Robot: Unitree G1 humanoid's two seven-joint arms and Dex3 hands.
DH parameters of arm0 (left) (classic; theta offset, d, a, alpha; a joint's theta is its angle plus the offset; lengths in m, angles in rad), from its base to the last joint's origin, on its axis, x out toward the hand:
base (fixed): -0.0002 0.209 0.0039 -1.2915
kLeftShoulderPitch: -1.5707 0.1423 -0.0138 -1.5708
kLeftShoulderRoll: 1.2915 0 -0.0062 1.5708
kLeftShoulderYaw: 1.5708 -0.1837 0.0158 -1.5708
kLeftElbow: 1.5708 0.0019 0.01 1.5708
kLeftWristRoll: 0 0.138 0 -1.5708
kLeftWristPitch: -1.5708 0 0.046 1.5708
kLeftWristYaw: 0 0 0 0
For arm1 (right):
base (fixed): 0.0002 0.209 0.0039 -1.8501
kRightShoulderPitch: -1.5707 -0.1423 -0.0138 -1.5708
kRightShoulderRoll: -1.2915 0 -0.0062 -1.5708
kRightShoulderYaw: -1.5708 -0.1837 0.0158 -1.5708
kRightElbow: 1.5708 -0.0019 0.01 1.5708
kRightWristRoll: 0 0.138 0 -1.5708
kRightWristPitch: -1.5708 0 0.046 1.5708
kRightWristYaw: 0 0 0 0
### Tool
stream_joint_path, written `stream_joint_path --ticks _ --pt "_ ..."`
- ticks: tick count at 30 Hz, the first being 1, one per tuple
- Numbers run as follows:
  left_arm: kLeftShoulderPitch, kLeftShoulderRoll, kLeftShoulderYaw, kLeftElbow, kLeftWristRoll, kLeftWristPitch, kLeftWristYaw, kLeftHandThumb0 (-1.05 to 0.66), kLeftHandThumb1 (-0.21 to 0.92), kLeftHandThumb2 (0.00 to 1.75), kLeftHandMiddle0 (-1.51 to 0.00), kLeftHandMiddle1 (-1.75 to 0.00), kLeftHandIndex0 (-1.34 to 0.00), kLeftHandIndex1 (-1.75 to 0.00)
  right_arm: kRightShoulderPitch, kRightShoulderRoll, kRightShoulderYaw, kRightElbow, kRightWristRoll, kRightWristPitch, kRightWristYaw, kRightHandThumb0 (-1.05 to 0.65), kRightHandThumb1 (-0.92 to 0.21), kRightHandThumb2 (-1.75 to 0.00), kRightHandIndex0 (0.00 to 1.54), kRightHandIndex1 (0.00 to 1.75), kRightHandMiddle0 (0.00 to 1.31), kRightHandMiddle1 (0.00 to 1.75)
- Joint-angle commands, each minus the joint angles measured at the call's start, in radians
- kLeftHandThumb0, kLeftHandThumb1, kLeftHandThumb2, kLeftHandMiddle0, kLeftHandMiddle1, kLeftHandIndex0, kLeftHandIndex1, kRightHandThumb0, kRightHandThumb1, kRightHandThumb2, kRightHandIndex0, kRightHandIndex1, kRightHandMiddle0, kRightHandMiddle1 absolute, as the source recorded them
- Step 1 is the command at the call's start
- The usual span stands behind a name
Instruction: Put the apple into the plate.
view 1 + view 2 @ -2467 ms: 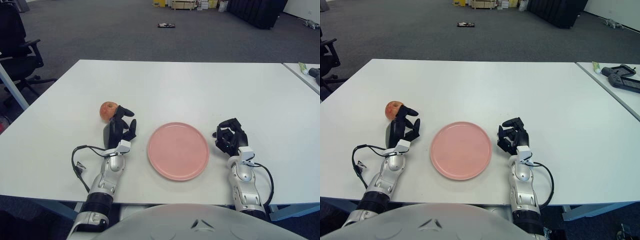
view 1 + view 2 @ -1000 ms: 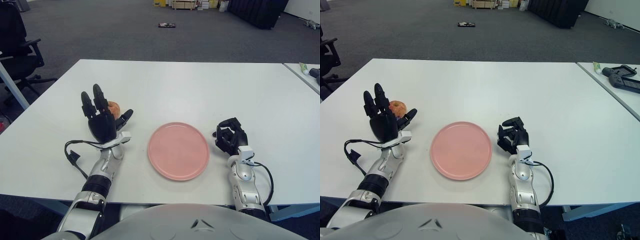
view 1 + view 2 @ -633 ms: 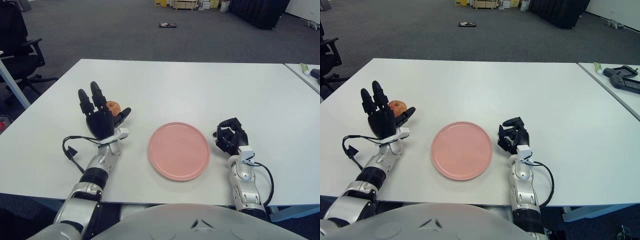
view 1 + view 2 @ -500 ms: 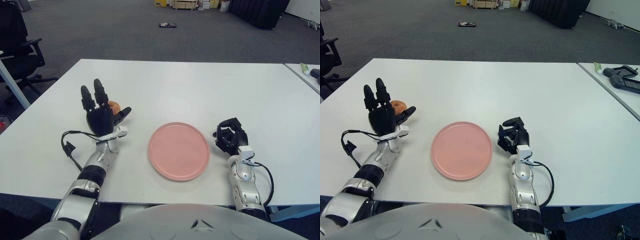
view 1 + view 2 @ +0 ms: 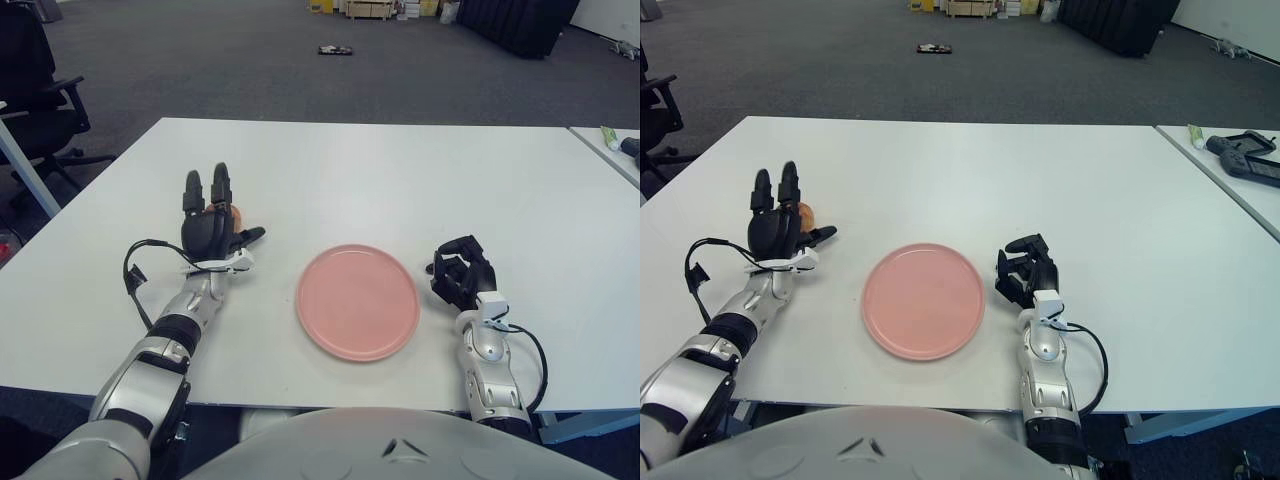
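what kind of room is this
Probably an office or lab floor: grey carpet stretches behind the white table, a black office chair stands at its left, and boxes line the far wall.

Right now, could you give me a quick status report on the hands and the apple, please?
Left hand open, fingers spread just in front of the small red apple. Apple on the white table, not grasped. Round pink plate bare. Right hand parked beside plate.
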Motion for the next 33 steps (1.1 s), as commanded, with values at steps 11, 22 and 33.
stream_joint_path --ticks 11,22,33 --pt "-0.126 -0.002 -0.040 0.166 -0.062 -0.016 -0.134 -1.05 0.82 0.11 0.00 0.00 0.00 0.00 0.006 0.004 0.002 -0.004 0.009 0.006 0.003 -0.38 -0.69 -0.84 0.59 1.39 0.33 1.75" --pt "-0.155 0.004 -0.053 0.200 -0.109 -0.010 -0.279 -1.04 0.84 0.11 0.00 0.00 0.00 0.00 0.013 0.010 -0.001 -0.017 0.028 0.010 0.015 -0.38 -0.70 -0.83 0.59 1.37 0.33 1.75" --pt "-0.157 0.005 -0.027 0.190 -0.190 0.006 -0.423 -0.99 0.91 0.20 0.00 0.00 -0.01 -0.01 0.021 0.008 -0.003 -0.028 0.022 0.004 0.015 -0.38 -0.71 -0.83 0.59 1.38 0.32 1.75"
